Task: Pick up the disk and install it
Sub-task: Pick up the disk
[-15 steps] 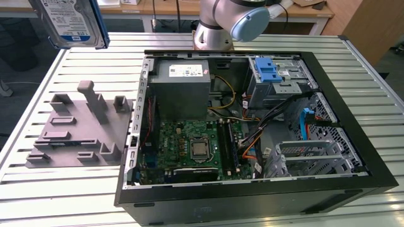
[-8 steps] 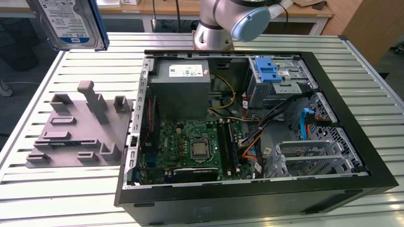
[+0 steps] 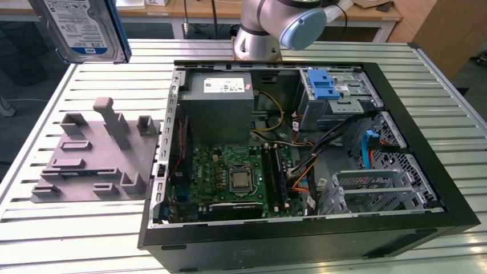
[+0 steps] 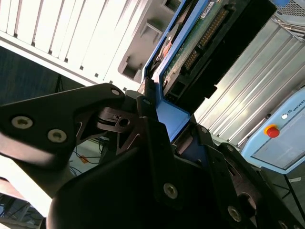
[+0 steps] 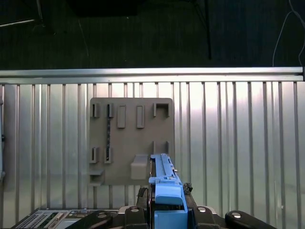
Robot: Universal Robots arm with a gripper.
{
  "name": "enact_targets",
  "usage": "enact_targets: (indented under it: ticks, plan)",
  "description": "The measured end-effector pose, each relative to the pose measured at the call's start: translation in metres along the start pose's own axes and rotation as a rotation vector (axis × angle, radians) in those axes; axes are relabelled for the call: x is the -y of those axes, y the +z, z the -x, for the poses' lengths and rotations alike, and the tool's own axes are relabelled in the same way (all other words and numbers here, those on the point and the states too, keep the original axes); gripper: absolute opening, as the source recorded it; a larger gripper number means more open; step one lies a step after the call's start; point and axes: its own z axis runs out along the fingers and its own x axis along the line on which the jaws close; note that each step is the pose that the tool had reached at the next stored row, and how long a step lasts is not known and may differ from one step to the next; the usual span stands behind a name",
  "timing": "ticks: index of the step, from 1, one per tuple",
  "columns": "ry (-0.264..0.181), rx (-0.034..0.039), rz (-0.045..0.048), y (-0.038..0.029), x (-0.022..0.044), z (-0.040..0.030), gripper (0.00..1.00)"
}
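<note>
**Disk held aloft, clear of the case**

Closest to me is the disk (image 3: 80, 28), hanging in the air at the exterior view's left with its label side facing out, above the slatted bench (image 3: 61, 240) and off to the side of the open computer case (image 3: 426, 142). In the second wrist view the black jaws are clamped on its blue-railed end (image 4: 174, 117). The first wrist view looks down past that rail to the grey fixture plate (image 5: 131, 138) below.

It looks rigid and fairly hefty for its size, with smooth metal faces that could slip. The bare circuit board and connector pins look delicate, so I'd say the edges and rails are the safe hold.
</note>
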Motion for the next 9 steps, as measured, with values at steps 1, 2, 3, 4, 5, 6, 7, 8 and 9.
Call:
enact_targets:
  ticks: [1,2,3,4,5,6,7,8,9]
  plan:
    - [0.000,-0.0002,0.0000,0.0000,0.0002,-0.0001,0.36]
    - [0.000,-0.0004,0.0002,-0.0001,0.0006,-0.0001,0.36]
    - [0.000,-0.0004,0.0001,-0.0001,0.0014,-0.0002,0.36]
    - [0.000,-0.0004,0.0001,-0.0001,0.0025,-0.0002,0.36]
    - [0.000,-0.0004,0.0000,-0.0001,0.0038,-0.0001,0.36]
    - [0.000,-0.0004,0.0000,-0.0001,0.0050,-0.0001,0.36]
    - [0.000,-0.0004,0.0001,-0.0002,0.0063,0.0000,0.36]
    - [0.000,-0.0004,0.0001,-0.0002,0.0074,0.0000,0.36]
    - [0.000,-0.0004,0.0001,-0.0002,0.0078,0.0000,0.36]
